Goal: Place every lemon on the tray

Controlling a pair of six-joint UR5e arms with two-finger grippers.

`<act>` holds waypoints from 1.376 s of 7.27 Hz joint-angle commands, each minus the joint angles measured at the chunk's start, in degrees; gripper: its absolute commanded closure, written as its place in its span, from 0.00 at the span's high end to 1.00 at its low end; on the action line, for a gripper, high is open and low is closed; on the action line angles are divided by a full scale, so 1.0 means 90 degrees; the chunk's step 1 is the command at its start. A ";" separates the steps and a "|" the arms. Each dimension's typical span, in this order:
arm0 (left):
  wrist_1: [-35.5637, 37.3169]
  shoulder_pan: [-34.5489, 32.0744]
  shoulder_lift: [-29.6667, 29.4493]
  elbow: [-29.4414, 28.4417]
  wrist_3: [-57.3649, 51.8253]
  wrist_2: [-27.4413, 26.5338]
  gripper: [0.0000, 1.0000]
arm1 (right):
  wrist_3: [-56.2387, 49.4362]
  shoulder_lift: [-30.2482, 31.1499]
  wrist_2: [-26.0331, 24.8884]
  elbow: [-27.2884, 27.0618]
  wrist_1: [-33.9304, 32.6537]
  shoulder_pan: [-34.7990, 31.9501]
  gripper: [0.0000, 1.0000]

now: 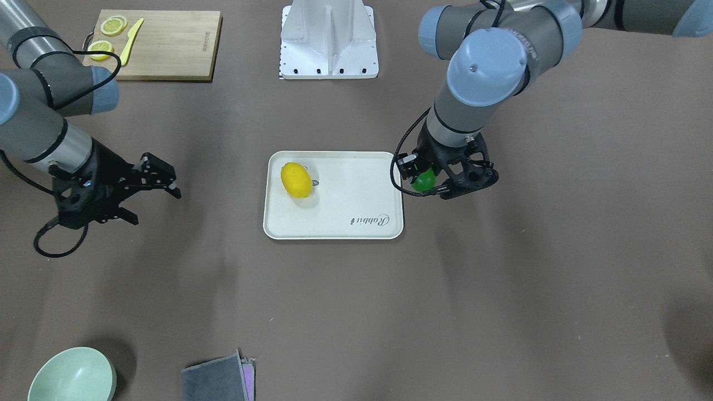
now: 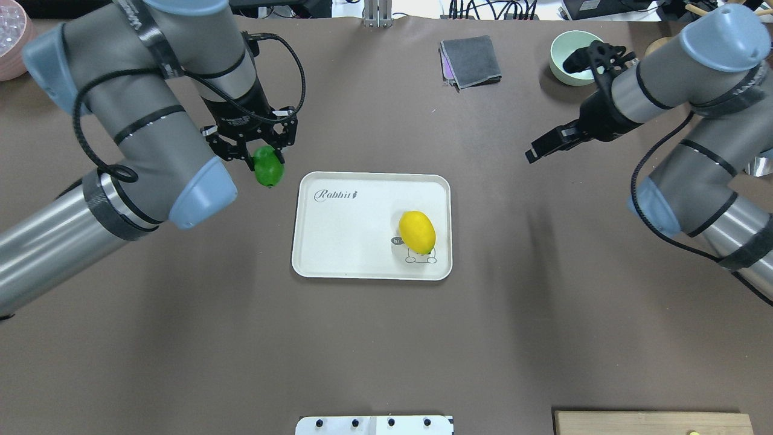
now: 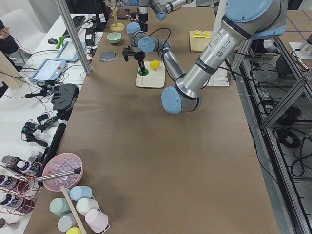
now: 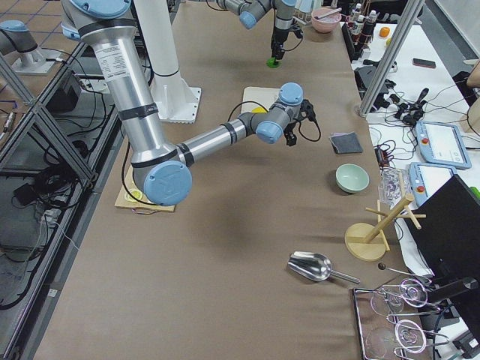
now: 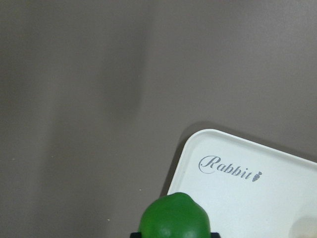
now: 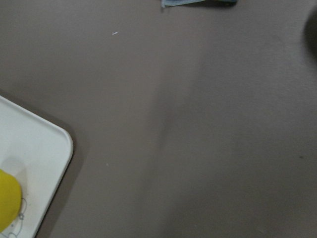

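Observation:
The cream-white tray (image 2: 362,266) lies mid-table; it also shows in the front view (image 1: 334,228). The yellow lemon (image 2: 417,231) lies on the tray over the drawing, also seen in the front view (image 1: 296,179). My left gripper (image 2: 263,162) is shut on the green lemon (image 2: 268,168) and holds it above the table just beside the tray's corner near the "Rabbit" script; the front view shows the green lemon (image 1: 425,179) too, and the left wrist view (image 5: 174,218). My right gripper (image 1: 153,194) is open and empty, well off the tray's other side.
A bamboo cutting board (image 1: 167,44) with lemon slices (image 1: 113,25) and a yellow knife (image 1: 131,39) lies near the robot's base. A pale green bowl (image 2: 574,51) and a folded grey cloth (image 2: 470,60) lie at the far side.

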State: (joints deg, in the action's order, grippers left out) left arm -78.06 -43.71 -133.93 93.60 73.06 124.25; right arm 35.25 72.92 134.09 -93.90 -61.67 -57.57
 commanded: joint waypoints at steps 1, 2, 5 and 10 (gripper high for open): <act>-0.0495 0.0393 -0.0206 -0.0486 0.0542 -0.0347 0.00 | -0.0029 0.0276 0.0197 -0.0045 -0.0488 -0.0515 0.95; -0.0768 0.0529 -0.0236 -0.0788 0.0573 -0.0387 0.00 | -0.0030 0.0257 0.0421 -0.0055 -0.0850 -0.0653 0.97; -0.1238 0.0901 -0.0265 -0.1239 0.0817 -0.0767 0.00 | -0.0854 0.0314 0.0453 -0.0154 -0.2034 -0.1131 0.99; -0.1288 0.0960 -0.0392 -0.1328 0.0808 -0.0963 0.98 | -0.1485 0.1367 0.0638 -0.0590 -0.2738 -0.1914 0.99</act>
State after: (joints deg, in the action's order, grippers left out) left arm -89.67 -34.93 -137.45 81.40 80.44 115.53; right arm 22.37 81.60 139.43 -97.10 -86.05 -73.76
